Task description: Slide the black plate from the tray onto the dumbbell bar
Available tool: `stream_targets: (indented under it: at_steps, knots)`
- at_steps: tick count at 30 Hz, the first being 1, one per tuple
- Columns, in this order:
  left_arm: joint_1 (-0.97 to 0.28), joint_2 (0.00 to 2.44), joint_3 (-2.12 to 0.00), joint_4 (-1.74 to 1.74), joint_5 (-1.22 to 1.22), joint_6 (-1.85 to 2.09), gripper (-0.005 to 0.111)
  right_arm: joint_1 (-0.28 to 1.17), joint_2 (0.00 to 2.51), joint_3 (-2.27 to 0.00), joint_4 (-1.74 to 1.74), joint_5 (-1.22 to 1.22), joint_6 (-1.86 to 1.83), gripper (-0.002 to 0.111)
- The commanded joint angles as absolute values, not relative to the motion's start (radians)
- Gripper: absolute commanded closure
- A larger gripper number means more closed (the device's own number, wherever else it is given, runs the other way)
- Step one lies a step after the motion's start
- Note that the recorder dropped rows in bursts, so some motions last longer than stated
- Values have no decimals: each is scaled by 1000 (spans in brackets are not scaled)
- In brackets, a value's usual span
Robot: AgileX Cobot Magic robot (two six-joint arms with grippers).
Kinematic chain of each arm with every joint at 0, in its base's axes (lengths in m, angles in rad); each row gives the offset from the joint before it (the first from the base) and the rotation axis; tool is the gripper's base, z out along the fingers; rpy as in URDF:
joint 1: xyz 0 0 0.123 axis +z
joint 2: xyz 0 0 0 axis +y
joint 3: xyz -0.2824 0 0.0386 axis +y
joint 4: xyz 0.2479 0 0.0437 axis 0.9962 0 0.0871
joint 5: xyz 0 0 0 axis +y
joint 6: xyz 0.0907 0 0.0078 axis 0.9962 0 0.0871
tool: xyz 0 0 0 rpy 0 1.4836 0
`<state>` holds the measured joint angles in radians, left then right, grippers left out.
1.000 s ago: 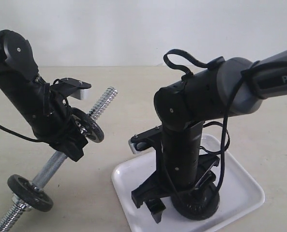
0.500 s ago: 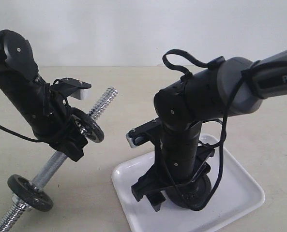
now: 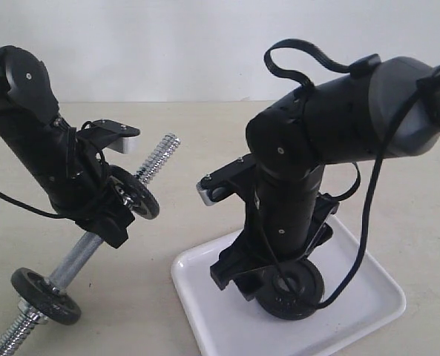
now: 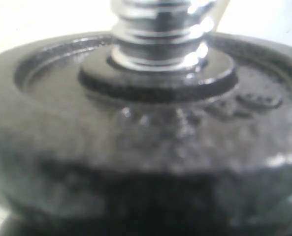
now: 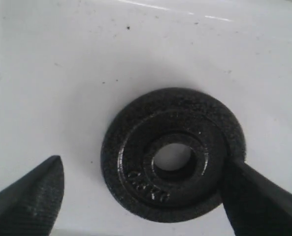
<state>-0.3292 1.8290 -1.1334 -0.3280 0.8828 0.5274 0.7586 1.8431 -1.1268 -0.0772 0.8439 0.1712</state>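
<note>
The black plate (image 5: 131, 147) lies on the tray (image 5: 62, 73); 1 claw finger (image 5: 251, 199) hovers over its rim.

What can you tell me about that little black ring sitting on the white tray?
The black plate is a small round disc of rough, dark cast-looking metal, with a raised rim, a raised hub around its round centre hole and faint embossed marks. It is on the white tray, lying flat in the exterior view. One finger of the right gripper hovers over its edge; the other stands clear.

Beige tabletop (image 3: 205, 126) (pale wall (image 3: 168, 44) behind)
</note>
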Motion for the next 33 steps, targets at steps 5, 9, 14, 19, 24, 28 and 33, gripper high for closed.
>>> stream_targets:
  at_steps: [5,9,14,19,24,28,33]
  knots:
    - [-335,1770,-1157,-384,901,533,102,750,1836,-1129,-215,864,213,31]
    - [-335,1770,-1157,-384,901,533,102,750,1838,-1129,-217,868,207,31]
    - [-335,1770,-1157,-384,909,533,102,750,1838,-1129,-222,868,214,31]
    - [-335,1770,-1157,-384,909,533,102,750,1838,-1129,-223,894,212,31]
    - [-335,1770,-1157,-384,909,533,102,750,1838,-1129,-223,909,212,31]
    - [-335,1770,-1157,-384,909,533,102,750,1838,-1129,-222,895,212,31]
    - [-335,1770,-1157,-384,916,533,102,750,1838,-1129,-197,895,325,31]
